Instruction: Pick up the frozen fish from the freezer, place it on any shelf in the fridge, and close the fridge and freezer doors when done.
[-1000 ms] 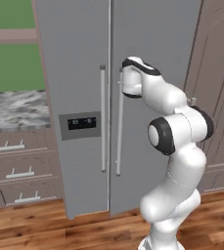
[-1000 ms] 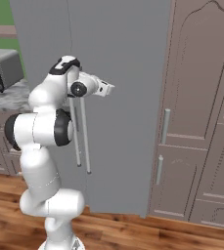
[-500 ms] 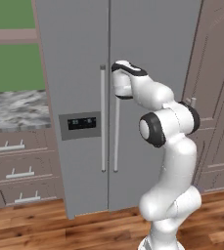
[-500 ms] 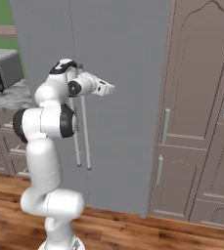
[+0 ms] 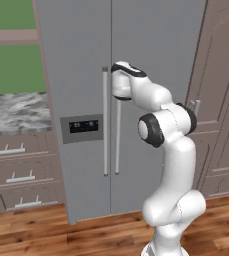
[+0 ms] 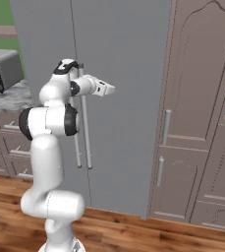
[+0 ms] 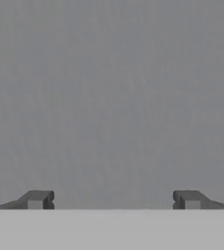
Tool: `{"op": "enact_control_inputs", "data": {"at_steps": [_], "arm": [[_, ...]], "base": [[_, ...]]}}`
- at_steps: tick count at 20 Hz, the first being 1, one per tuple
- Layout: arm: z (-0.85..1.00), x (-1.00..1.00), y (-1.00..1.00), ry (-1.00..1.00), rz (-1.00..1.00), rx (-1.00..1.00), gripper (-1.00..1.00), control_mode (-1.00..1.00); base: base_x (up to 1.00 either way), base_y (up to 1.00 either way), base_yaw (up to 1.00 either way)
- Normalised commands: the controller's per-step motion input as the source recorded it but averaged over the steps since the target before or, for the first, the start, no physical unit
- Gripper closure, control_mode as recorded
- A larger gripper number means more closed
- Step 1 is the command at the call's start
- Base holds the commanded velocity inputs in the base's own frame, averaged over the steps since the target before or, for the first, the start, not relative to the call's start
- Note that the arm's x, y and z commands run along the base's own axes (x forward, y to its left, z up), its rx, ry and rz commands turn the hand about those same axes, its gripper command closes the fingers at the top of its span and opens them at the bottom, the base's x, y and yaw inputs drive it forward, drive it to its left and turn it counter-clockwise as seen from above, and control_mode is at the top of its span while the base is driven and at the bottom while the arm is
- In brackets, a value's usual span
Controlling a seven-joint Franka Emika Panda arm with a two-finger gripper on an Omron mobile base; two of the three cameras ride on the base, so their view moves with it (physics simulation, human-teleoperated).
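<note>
- The gripper (image 7: 113,200) stands open with nothing between its jaws; in the hand view the two dark fingertips (image 7: 37,199) sit far apart at the bottom, facing a plain grey door surface.
- In the right base view the gripper (image 6: 108,89) points out level toward the right-hand door (image 6: 126,98) of the grey side-by-side refrigerator, just short of its face; whether it touches the door cannot be told.
- Both refrigerator doors are closed. The left-hand door (image 5: 73,75) carries a dark dispenser panel (image 5: 81,128).
- Two long vertical handles (image 5: 106,122) run side by side along the seam between the doors, and the arm's wrist (image 5: 122,82) is just in front of their upper ends.
- The frozen fish is hidden behind the closed doors, so its place cannot be told.
- Left of the refrigerator is a marble counter (image 5: 13,112) over brown drawers (image 5: 21,172) with bar pulls.
- A toaster oven (image 6: 1,69) stands on that counter in the right base view.
- Right of the refrigerator stand tall brown cabinets (image 6: 197,113) with vertical handles.
- The floor is wood planks (image 5: 51,235).
</note>
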Motion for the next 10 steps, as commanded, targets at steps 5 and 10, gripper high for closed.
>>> {"op": "enact_control_inputs", "data": {"at_steps": [5,10], "arm": [[-0.01,0.27,0.00,0.11,-0.06,-0.03,-1.00,-1.00],[0.00,-0.84,-0.04,-0.02,-0.04,0.00,-1.00,-1.00]], "base": [[0.00,0.00,0.00],[0.00,0.00,0.00]]}}
